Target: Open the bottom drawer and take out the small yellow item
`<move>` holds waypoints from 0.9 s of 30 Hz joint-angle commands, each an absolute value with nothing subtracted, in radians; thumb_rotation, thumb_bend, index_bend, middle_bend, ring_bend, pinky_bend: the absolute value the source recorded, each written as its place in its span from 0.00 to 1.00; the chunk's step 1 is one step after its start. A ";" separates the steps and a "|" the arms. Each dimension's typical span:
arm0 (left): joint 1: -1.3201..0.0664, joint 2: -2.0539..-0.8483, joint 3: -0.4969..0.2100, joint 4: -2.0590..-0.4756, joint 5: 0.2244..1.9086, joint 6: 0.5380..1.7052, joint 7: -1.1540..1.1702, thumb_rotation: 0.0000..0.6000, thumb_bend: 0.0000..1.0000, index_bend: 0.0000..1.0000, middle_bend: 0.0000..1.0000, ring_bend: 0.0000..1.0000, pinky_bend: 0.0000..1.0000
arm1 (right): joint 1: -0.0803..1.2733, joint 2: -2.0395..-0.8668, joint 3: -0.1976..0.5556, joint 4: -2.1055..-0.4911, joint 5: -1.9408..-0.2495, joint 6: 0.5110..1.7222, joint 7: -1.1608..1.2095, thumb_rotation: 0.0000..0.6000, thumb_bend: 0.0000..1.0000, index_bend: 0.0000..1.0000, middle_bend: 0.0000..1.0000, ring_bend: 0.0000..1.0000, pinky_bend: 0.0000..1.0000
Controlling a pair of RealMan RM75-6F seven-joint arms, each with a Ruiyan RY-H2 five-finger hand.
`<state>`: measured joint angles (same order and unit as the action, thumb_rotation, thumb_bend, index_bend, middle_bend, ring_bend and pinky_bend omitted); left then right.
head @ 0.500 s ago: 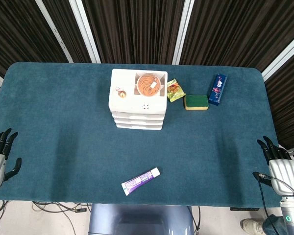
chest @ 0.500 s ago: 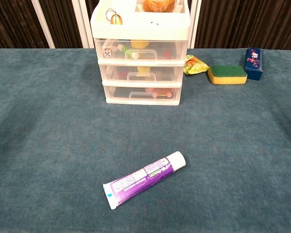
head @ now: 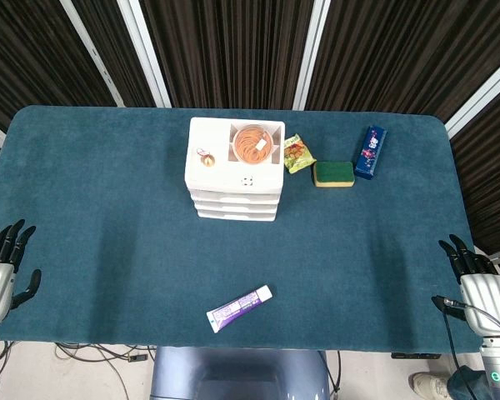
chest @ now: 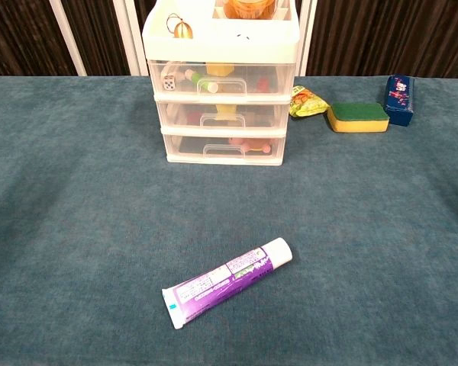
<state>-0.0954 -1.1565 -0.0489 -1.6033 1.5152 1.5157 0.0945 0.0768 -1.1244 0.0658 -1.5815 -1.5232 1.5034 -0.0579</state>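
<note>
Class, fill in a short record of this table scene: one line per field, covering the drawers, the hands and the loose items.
drawer unit: white, three clear drawers, far centre of table
bottom drawer: closed, small items inside
left hand: open, at the table's left edge, holding nothing
right hand: open, at the right edge, holding nothing
toothpaste: purple tube lying near the front edge
beside the drawers: snack packet, sponge, blue box
task stage: not yet started
</note>
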 commanded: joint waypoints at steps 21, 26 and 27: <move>-0.091 -1.152 -0.047 -1.610 1.512 1.515 0.074 1.00 0.44 0.05 0.00 0.00 0.00 | 0.096 -1.115 0.031 -1.612 -1.556 1.443 0.072 1.00 0.07 0.12 0.12 0.29 0.28; -0.091 -1.151 -0.046 -1.613 1.512 1.513 0.075 1.00 0.44 0.05 0.00 0.00 0.00 | 0.124 -1.069 -0.016 -1.646 -1.615 1.378 0.304 1.00 0.10 0.12 0.20 0.40 0.46; -0.091 -1.151 -0.046 -1.614 1.513 1.514 0.074 1.00 0.44 0.05 0.00 0.00 0.00 | 0.130 -1.062 -0.023 -1.649 -1.623 1.367 0.329 1.00 0.10 0.12 0.22 0.42 0.53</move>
<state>-0.0913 -1.1512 -0.0462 -1.6134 1.5126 1.5134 0.0745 0.1050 -1.1002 0.0169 -1.6173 -1.5778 1.4242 0.1954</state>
